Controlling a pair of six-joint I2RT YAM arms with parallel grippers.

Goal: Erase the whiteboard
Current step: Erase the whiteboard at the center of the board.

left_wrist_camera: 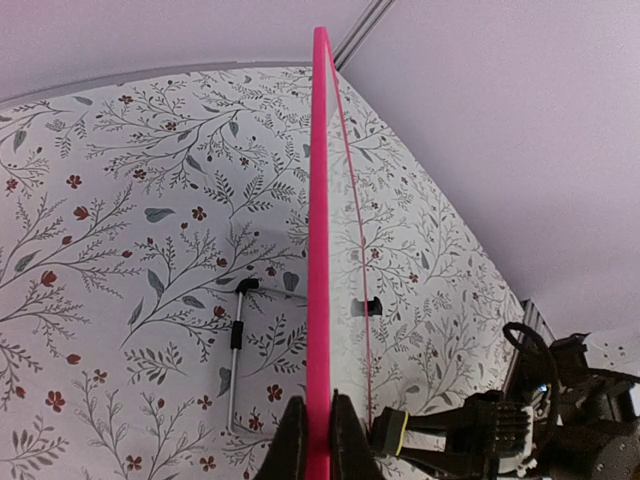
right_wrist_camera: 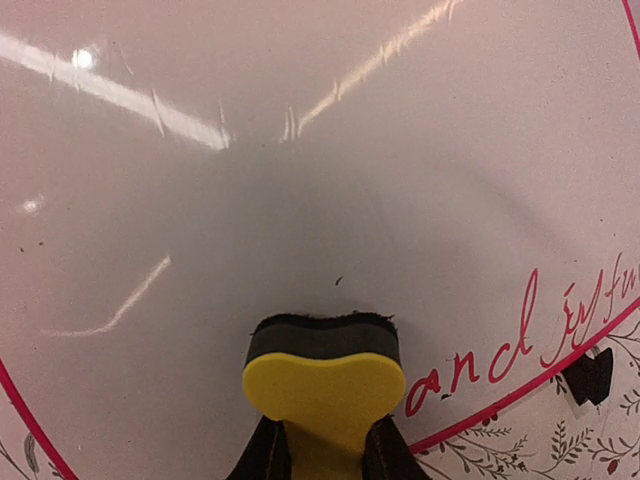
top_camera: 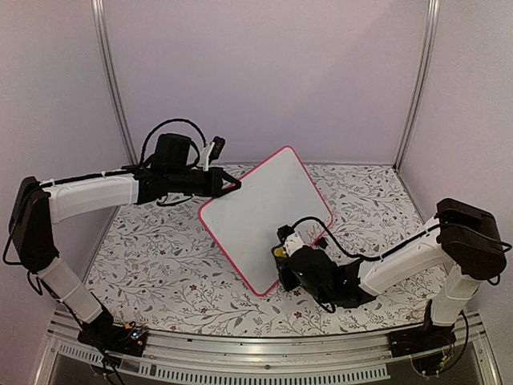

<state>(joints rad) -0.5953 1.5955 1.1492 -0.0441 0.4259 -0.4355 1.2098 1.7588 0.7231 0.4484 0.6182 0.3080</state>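
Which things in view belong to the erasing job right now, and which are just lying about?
In the job:
whiteboard, clamped at its edge by the left gripper
yellow eraser, held by the right gripper at the board's face
red writing beside the frame
thin wire stand behind the whiteboard

Lying about:
nothing

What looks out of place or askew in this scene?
The whiteboard is askew: the left end effector pinches its frame and holds it tilted, not flat. Red writing sits near one edge.

Floral table [top_camera: 160, 265], wire stand [left_wrist_camera: 237, 345], lilac walls [top_camera: 264, 72]
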